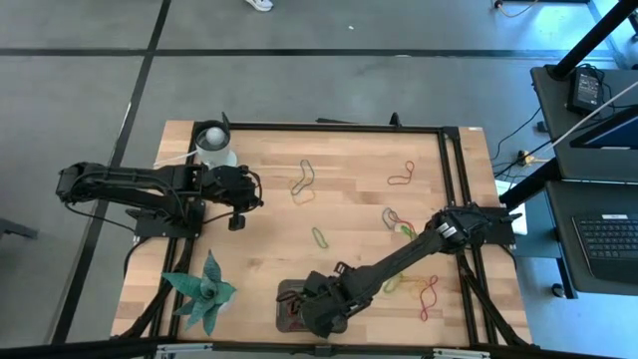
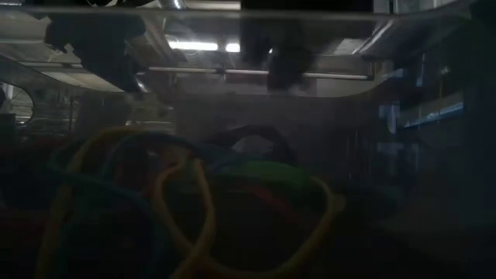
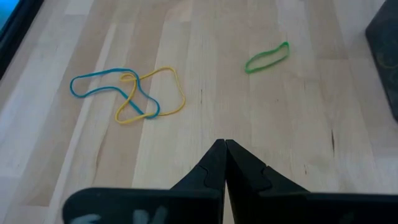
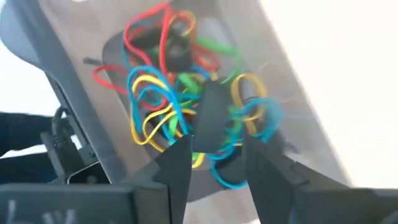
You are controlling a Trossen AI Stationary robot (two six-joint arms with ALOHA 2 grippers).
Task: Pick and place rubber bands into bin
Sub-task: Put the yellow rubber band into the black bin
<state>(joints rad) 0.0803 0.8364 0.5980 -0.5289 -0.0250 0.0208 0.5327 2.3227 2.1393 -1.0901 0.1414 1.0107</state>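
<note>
Dark grey and shallow, the bin (image 1: 291, 304) sits right under the right pincer (image 1: 321, 317), at the front edge of the wooden bench (image 1: 349, 199). In the right wrist view that pincer (image 4: 216, 158) hangs over the bin (image 4: 81, 87) with its fingers (image 4: 177, 162) apart, and nothing is clamped between them. Just below the fingertips lies a tangled heap of rubber bands (image 4: 180, 93) in red, blue, yellow and green, all inside the bin's rim.

More rubber bands lie loose on the bench beyond the right pincer: a red and a yellow-green cluster (image 1: 424, 289) beside its forearm, a green loop (image 1: 320, 237) farther back, a blue, red and green cluster (image 1: 397, 221), a red one (image 1: 402, 176) and a blue and yellow pair (image 1: 302, 182) well away.

Over the bench's far left side, the left pincer (image 3: 224, 163) waits with its fingers pressed together, holding nothing. Ahead of it lie a crossed blue and yellow loop (image 3: 134, 94) and a green loop (image 3: 267, 57).
</note>
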